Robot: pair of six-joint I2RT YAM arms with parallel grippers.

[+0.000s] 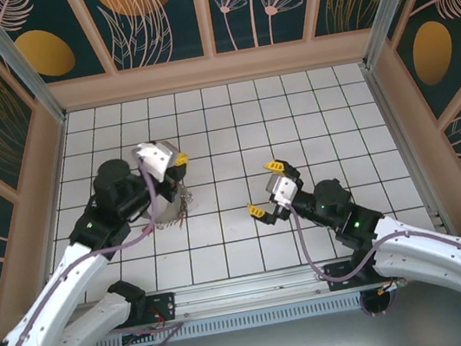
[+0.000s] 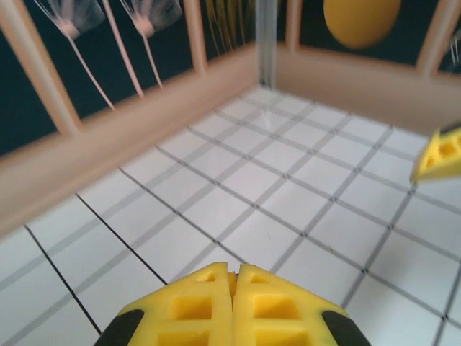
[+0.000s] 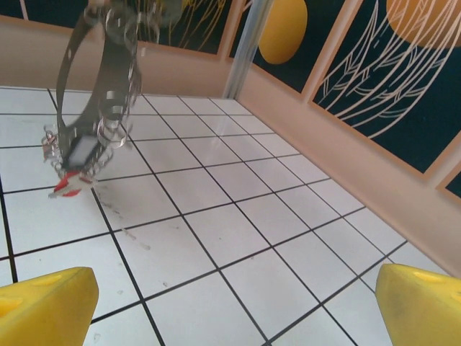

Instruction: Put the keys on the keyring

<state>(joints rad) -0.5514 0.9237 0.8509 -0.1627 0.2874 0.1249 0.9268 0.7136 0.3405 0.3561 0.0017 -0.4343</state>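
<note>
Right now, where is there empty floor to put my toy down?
The tiles along the back wall are bare, and those by the right wall too. It is crowded where the keyring hangs from the left gripper, facing the open right gripper.

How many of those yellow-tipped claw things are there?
2. The left tool, closed, holds the keyring up, left of centre. The right tool, open, is right of centre. None seems hidden.
</note>
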